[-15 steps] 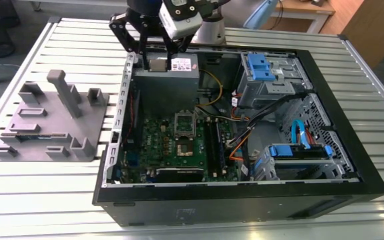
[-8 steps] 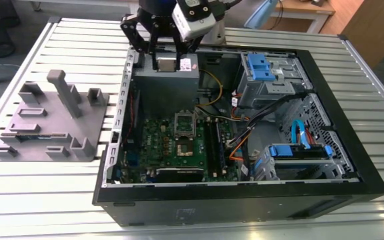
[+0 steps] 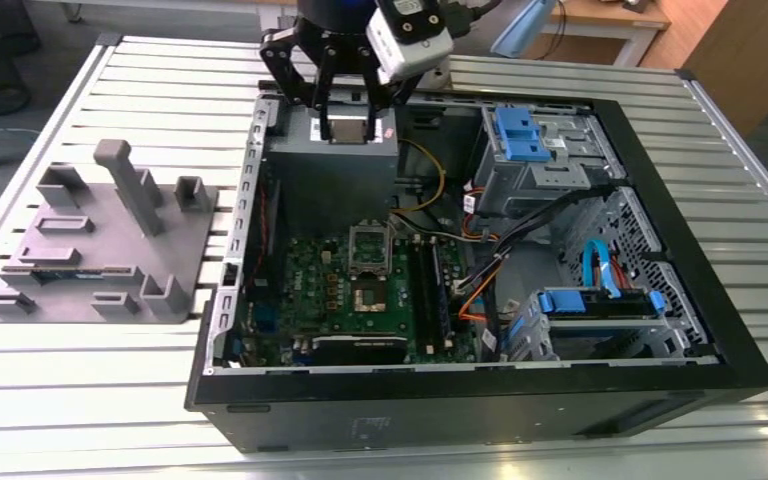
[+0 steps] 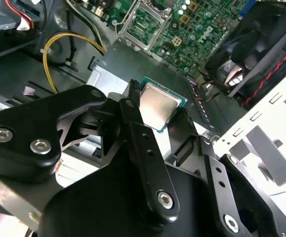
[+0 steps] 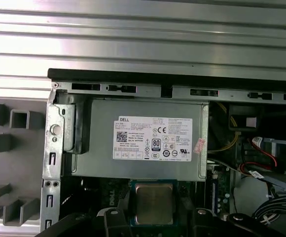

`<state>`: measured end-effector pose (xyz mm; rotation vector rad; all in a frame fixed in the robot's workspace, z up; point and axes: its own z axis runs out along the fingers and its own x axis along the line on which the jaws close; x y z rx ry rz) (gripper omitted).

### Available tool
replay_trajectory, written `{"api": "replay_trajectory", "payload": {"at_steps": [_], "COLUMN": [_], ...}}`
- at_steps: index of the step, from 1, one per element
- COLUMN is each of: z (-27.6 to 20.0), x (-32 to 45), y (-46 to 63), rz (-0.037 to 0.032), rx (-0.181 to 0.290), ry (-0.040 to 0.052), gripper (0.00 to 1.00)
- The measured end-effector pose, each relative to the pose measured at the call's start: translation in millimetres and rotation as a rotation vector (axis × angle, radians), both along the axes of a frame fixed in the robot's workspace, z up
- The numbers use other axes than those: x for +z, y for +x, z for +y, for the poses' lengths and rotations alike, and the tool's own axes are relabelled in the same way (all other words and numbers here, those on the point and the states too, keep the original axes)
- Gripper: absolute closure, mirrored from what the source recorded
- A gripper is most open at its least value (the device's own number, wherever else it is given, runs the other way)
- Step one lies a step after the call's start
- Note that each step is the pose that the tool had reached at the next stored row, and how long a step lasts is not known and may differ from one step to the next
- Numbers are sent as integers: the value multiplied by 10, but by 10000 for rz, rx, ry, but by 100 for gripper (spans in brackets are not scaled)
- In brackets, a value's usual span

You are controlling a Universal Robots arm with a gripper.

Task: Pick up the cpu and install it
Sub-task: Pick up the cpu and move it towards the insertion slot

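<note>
the cpu (image 3: 345,130) hangs in the upper middle of the exterior view, pinched at its edges between the black fingers (image 4: 133,118) of the gripper (image 3: 344,118). it is over the grey power supply (image 5: 138,138), well apart from the green motherboard (image 3: 357,300) and socket frame (image 3: 369,245) lower in the open case (image 3: 491,410). a grey plastic block (image 3: 104,240) lies at the exterior view's left.
</note>
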<state>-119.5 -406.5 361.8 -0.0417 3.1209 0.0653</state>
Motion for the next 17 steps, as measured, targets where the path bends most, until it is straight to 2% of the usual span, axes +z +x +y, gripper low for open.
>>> {"api": "replay_trajectory", "payload": {"at_steps": [11,17], "z": [0,-25], "x": [0,0], "y": [26,26], "rz": [0,0], "rx": [0,0], "ry": [0,0], "gripper": [53,53]}}
